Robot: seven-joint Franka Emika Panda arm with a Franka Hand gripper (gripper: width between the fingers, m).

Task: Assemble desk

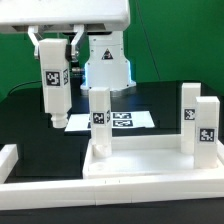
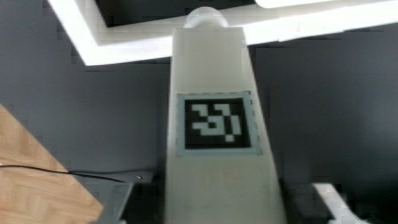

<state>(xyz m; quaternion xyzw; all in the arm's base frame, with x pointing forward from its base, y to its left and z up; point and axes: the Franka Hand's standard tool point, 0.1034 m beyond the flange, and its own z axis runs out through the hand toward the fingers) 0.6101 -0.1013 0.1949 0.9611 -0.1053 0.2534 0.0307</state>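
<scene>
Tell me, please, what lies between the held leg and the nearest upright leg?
In the exterior view, only the marker board's corner lies between the held leg and that upright leg.

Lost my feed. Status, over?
Gripper shut on a desk leg, hanging above the table. Tabletop carries three legs. Nothing in the way.

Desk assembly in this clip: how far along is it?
Done: three white square block legs stand upright on the wide white tray-like tabletop, one at the exterior view's left and two at its right. In hand: the gripper holds a fourth tagged white leg above the black table; the wrist view shows it close up. Left: seating that leg on the tabletop; I cannot tell how firmly the others sit.
</scene>
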